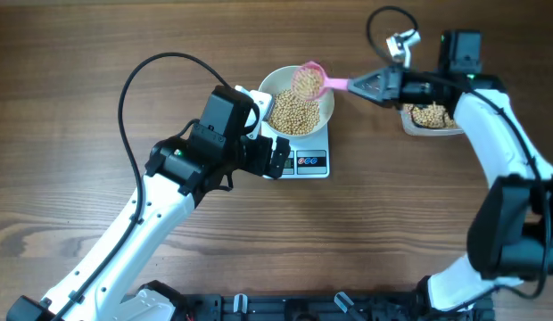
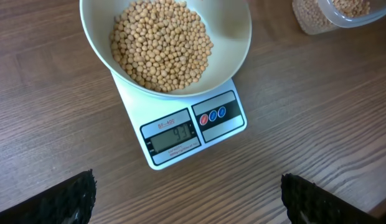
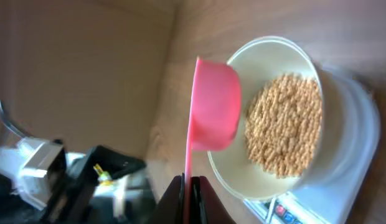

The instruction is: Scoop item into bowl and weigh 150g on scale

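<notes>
Left wrist view
L gripper (image 2: pixel 190 202): jaws spread wide, holding nothing; both fingertips (image 2: pixel 71 199) at bottom corners, bare table (image 2: pixel 56 93) btwn them.
scale (image 2: pixel 180 134): just ahead of the gripper, display edge nearest; digits lit, too small to read for sure.
bowl (image 2: pixel 233 56): sits on scale, covers most of the platform.
beans (image 2: pixel 162 43): heap in bowl, well below rim.
tub (image 2: pixel 333 15): clear, top right, apart from scale, more beans inside.

Right wrist view
R gripper (image 3: pixel 188 186): jaws clamped tight on the thin handle of the pink scoop (image 3: pixel 215 106).
scoop: cup seen from outside, overlaps bowl's rim.
bowl/scale: bowl w/ beans past the scoop, scale under it.

Overhead view
scoop: full of beans, above bowl's far-right rim.
L gripper: by scale's left side, near bowl.
tub: right of scale, partly under R arm.
</notes>
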You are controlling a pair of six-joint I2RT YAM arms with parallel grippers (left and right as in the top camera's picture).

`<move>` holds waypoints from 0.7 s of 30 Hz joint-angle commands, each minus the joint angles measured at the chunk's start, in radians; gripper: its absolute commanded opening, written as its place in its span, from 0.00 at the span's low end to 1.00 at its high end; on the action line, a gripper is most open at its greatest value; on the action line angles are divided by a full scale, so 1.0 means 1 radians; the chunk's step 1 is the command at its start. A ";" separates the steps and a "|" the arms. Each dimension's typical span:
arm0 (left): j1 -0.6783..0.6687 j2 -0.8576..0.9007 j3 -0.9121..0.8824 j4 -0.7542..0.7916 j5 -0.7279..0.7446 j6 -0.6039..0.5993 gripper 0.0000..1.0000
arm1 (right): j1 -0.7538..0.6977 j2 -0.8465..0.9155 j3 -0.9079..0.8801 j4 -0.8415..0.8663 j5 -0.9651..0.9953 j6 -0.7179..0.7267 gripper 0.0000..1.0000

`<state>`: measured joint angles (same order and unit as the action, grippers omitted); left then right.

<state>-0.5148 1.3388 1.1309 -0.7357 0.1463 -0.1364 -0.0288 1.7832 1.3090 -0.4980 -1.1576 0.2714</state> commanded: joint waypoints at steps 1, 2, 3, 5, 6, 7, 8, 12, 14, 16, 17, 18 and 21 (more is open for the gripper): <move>0.007 -0.003 0.015 0.002 -0.006 -0.005 1.00 | 0.079 -0.119 0.007 0.054 0.228 0.034 0.04; 0.007 -0.003 0.015 0.002 -0.006 -0.005 1.00 | 0.100 -0.136 0.007 0.060 0.270 0.001 0.04; 0.007 -0.003 0.015 0.002 -0.006 -0.005 1.00 | 0.119 -0.152 0.007 0.062 0.311 -0.031 0.04; 0.007 -0.003 0.015 0.002 -0.006 -0.005 1.00 | 0.154 -0.182 0.007 0.056 0.381 -0.094 0.04; 0.007 -0.003 0.015 0.002 -0.006 -0.005 1.00 | 0.181 -0.204 0.007 0.044 0.445 -0.130 0.04; 0.007 -0.003 0.015 0.002 -0.006 -0.005 1.00 | 0.197 -0.218 0.007 0.033 0.493 -0.147 0.04; 0.007 -0.003 0.015 0.002 -0.006 -0.005 1.00 | 0.213 -0.228 0.007 0.023 0.538 -0.166 0.04; 0.007 -0.003 0.015 0.002 -0.006 -0.005 1.00 | 0.268 -0.237 0.007 0.014 0.653 -0.225 0.04; 0.007 -0.003 0.015 0.002 -0.006 -0.005 1.00 | 0.295 -0.237 0.007 0.012 0.731 -0.269 0.04; 0.007 -0.003 0.015 0.002 -0.006 -0.005 1.00 | 0.323 -0.237 0.007 0.011 0.776 -0.321 0.04; 0.007 -0.003 0.015 0.002 -0.006 -0.005 1.00 | 0.339 -0.237 0.007 0.009 0.806 -0.349 0.04; 0.007 -0.003 0.015 0.002 -0.006 -0.005 1.00 | 0.357 -0.237 0.007 0.009 0.850 -0.369 0.04; 0.007 -0.003 0.015 0.002 -0.006 -0.005 1.00 | 0.407 -0.237 0.007 0.015 0.990 -0.436 0.04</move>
<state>-0.5148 1.3388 1.1309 -0.7361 0.1463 -0.1360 0.3401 1.5703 1.3094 -0.4919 -0.3332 -0.0685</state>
